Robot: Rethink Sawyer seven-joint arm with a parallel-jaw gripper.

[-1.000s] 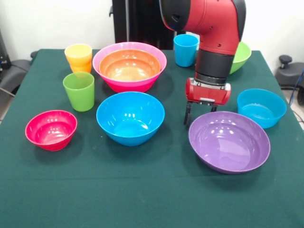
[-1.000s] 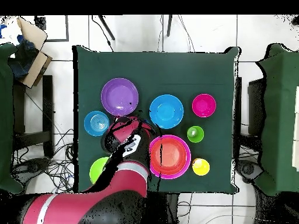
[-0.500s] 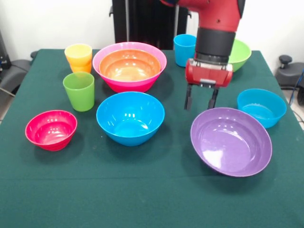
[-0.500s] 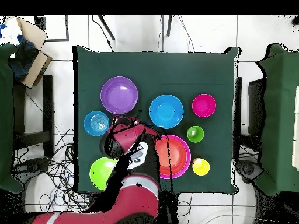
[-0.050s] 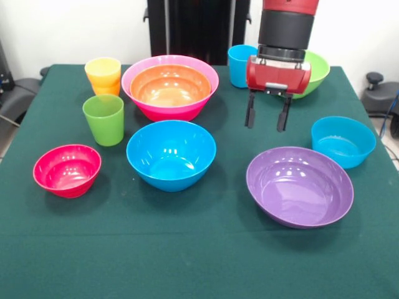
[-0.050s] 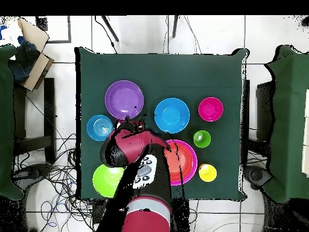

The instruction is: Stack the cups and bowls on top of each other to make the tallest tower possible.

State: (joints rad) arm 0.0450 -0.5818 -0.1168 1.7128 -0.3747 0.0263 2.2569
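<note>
7 glossy plastic bowls, 4 plastic cups on the green-clothed table point(image 5: 187, 249), no tall stack so far.

Bowls: large pink bowl point(image 5: 140, 98) w/ large orange bowl point(image 5: 169, 86) nested inside it, the only bowl pair stacked. Large blue bowl point(image 5: 171, 154) sits just in front of that pair. Large purple bowl point(image 5: 300, 185) upright on the cloth, front-right in front view. Small light blue bowl point(image 5: 343, 141) near it, apart. Small red-pink bowl point(image 5: 67, 170) alone at front-left. Large light green bowl point(image 5: 316, 73) at back, partly hidden behind the arm.

Cups: yellow cup point(image 5: 103, 70) nested in an orange cup point(image 5: 107, 89), only the orange one's lower part showing. Green cup point(image 5: 104, 119) upright just in front of them. Blue cup point(image 5: 242, 65) upright at back, beside the light green bowl.

Gripper point(image 5: 267, 116): red body, black fingers point(image 5: 250, 114) spread apart, holding nothing, raised above the cloth between blue cup and purple bowl. Overhead view: arm covers the blue cup.
</note>
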